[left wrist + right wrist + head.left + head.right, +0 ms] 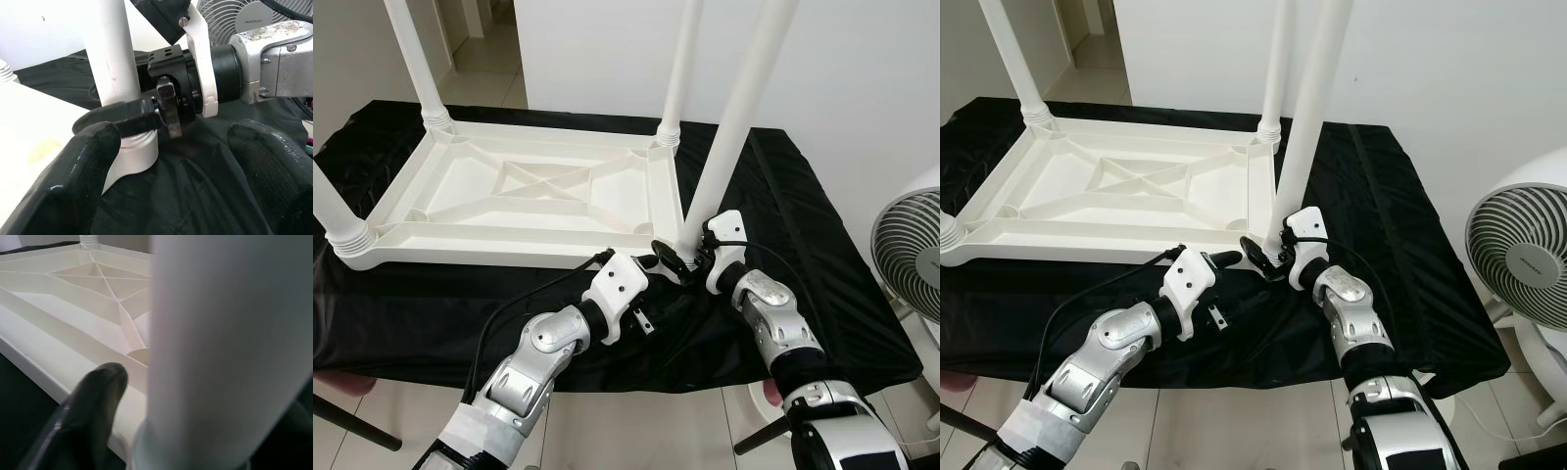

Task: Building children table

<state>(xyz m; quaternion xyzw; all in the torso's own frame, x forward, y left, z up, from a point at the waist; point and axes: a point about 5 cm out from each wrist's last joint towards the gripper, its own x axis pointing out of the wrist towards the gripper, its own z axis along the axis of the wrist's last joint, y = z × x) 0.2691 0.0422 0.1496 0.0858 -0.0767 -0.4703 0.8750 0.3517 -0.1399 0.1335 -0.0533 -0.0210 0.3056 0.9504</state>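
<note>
A white plastic children's table (538, 196) lies upside down on a black cloth (822, 294), with legs standing up at its corners. The near right leg (736, 127) rises at the corner closest to me. My right gripper (690, 257) is open around the base of this leg; in the right wrist view one black finger (93, 401) lies beside the leg (215, 347). My left gripper (181, 171) hovers just in front of the same corner, its two black fingers (73, 181) spread wide with nothing between them.
A white floor fan (913, 257) stands to the right of the cloth-covered surface. The other legs rise at the far left (419, 59), far right (679, 69) and near left (331, 211) corners. The tiled floor (646, 431) shows below the near edge.
</note>
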